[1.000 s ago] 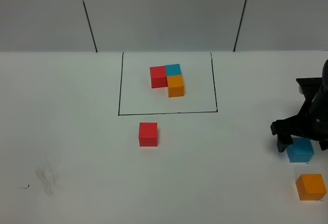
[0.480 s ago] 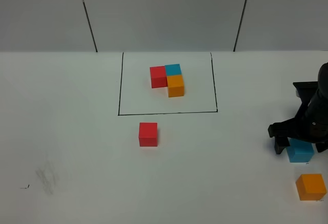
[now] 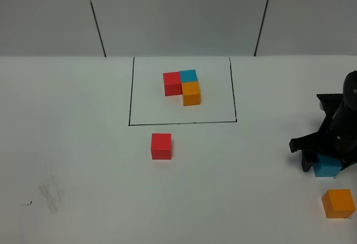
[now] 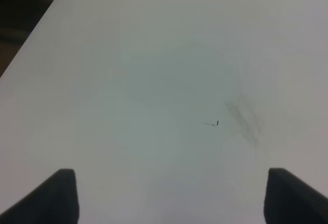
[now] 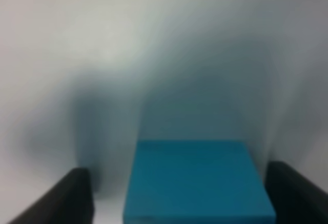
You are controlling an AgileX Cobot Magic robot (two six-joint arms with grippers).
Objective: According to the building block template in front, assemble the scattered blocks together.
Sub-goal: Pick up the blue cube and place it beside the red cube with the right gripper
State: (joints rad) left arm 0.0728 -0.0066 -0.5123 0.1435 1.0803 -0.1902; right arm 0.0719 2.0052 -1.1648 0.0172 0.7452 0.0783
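The building block template [image 3: 183, 85] is a joined red, teal-blue and orange L inside a thin black rectangle at the back centre. Of the scattered blocks, the red block [image 3: 161, 146] lies just in front of the frame. The orange block [image 3: 338, 204] lies at the front right. The teal-blue block [image 3: 327, 167] sits on the table under my right gripper [image 3: 329, 163]. In the right wrist view the teal-blue block [image 5: 197, 180] is between the open fingers of my right gripper [image 5: 187, 196], with a gap on each side. My left gripper [image 4: 169, 198] is open and empty over bare table.
The white table [image 3: 83, 143] carries a grey smudge [image 3: 50, 192] and a small black mark at the front left; both show in the left wrist view [image 4: 245, 117]. A grey wall with two dark seams stands behind. The table edge runs along one side in the left wrist view [image 4: 31, 39].
My right gripper has come down and slightly left, so its open fingers now straddle the teal-blue block. The blocks and the left gripper have not moved.
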